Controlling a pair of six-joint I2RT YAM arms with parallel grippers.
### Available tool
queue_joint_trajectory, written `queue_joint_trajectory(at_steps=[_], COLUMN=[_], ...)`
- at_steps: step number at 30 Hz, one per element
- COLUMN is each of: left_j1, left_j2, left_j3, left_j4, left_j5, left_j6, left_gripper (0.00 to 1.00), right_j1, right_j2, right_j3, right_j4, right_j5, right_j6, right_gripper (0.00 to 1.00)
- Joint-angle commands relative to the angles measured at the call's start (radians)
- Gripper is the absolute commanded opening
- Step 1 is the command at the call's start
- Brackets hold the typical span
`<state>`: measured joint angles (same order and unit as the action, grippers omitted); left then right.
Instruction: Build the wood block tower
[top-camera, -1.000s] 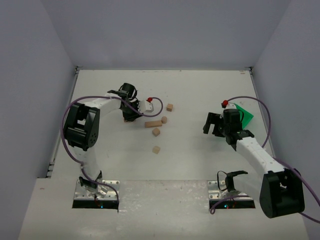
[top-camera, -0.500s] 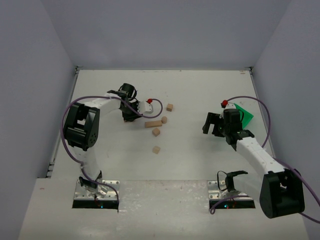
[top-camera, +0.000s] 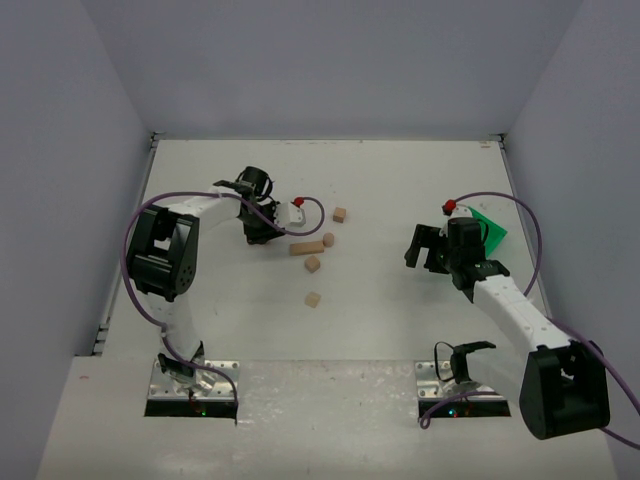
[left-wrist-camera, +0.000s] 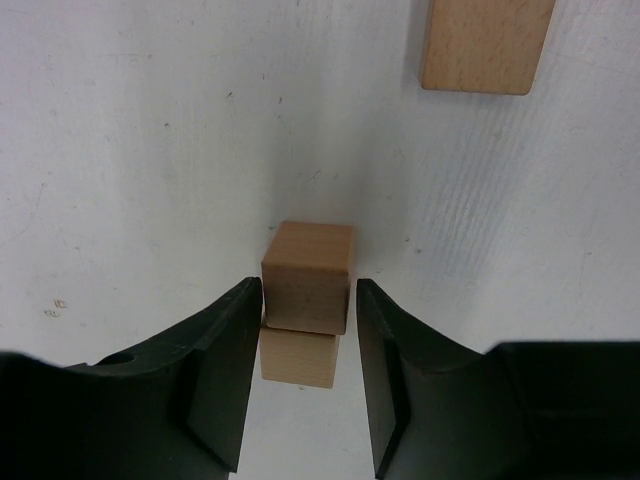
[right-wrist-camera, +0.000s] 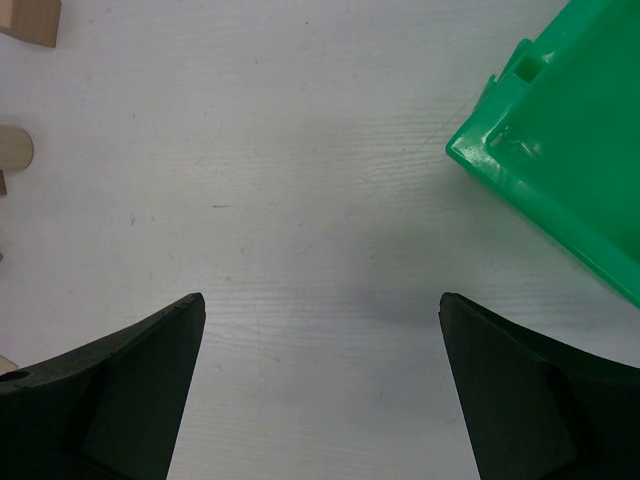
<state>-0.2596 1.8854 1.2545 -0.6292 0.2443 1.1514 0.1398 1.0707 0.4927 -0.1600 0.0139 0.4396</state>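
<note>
In the left wrist view two tan cubes are stacked: the top cube (left-wrist-camera: 307, 270) sits on a lower cube (left-wrist-camera: 298, 360), slightly offset. My left gripper (left-wrist-camera: 310, 292) straddles the top cube, its left finger at the cube's side and a narrow gap on the right, so it is open. In the top view the left gripper (top-camera: 262, 232) hides this stack. The bar (top-camera: 306, 248) lies just right of it, and its end shows in the left wrist view (left-wrist-camera: 487, 45). Loose cubes lie at the far right of the group (top-camera: 340, 214), below the bar (top-camera: 313, 264) and nearer me (top-camera: 313, 299). My right gripper (top-camera: 425, 248) is wide open and empty.
A bright green bin (top-camera: 488, 232) stands at the right, just beyond the right gripper, and shows in the right wrist view (right-wrist-camera: 570, 170). A rounded tan piece (top-camera: 328, 240) sits at the bar's right end. Grey walls close in the table on three sides.
</note>
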Motion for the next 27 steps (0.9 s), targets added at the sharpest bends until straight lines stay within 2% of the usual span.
queue_joint_trajectory(at_steps=[1,13,27], left_j1=[0.014,0.014,0.016], left_j2=[-0.006,-0.016,-0.017], left_j3=[-0.006,0.017,-0.003], left_j4=[0.005,0.022,0.048], left_j5=[0.024,0.044,0.001], left_j6=[0.007,-0.022,-0.035], left_gripper=[0.43,0.46,0.42], right_j1=[0.001,0.001,0.001], right_j2=[-0.029,-0.037,-0.04], right_j3=[0.037,0.034,0.038], right_j4=[0.025,0.028,0.017], right_j5=[-0.009,-0.042,-0.065], right_j6=[-0.014,-0.019,-0.027], right_gripper=[0.99,0.99,0.99])
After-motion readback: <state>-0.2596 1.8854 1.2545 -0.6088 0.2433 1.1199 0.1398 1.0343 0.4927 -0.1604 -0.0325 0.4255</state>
